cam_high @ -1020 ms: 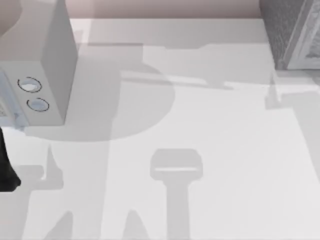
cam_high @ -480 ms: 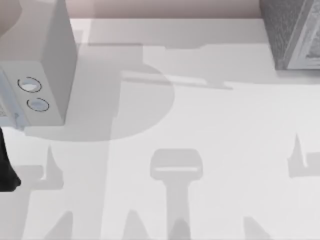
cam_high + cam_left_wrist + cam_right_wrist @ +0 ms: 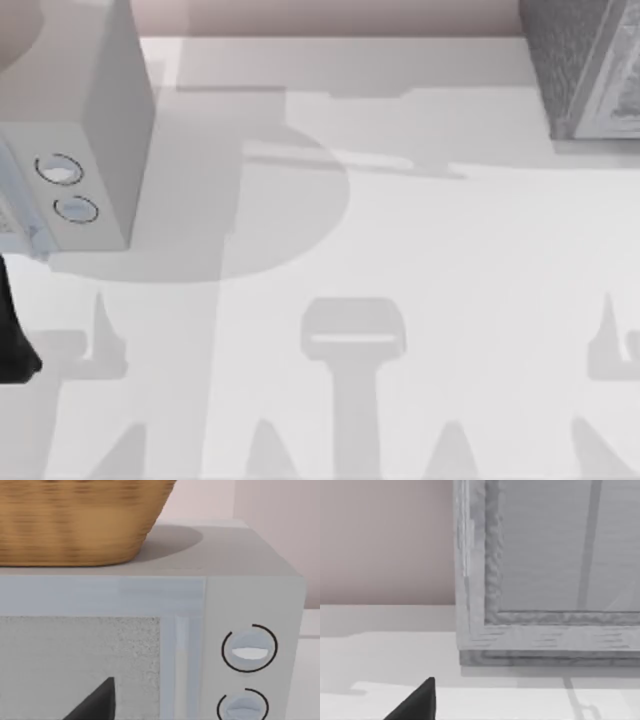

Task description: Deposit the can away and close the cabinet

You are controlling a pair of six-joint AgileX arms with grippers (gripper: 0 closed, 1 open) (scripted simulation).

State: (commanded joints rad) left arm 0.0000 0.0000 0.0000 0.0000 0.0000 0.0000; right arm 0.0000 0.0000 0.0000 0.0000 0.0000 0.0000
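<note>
The cabinet [image 3: 580,60], a dark grey speckled box, stands at the table's far right corner. In the right wrist view its lighter framed door panel [image 3: 555,545] faces the camera and looks flush with the front. The can is out of view. A dark part of my right gripper [image 3: 417,702] pokes in low above the white table, a little short of the cabinet's front. My left arm [image 3: 12,330] sits at the table's left edge; a dark part of my left gripper [image 3: 95,705] hangs just before the pale box's speckled window.
A pale box with two round dials [image 3: 65,190] stands at the far left, seen close up as the pale box [image 3: 250,650] in the left wrist view. A woven basket [image 3: 75,520] rests on its top. Arm shadows lie across the white table [image 3: 450,260].
The right arm's shadow has slid from beside the cabinet down to the front right of the table. The left arm has not moved.
</note>
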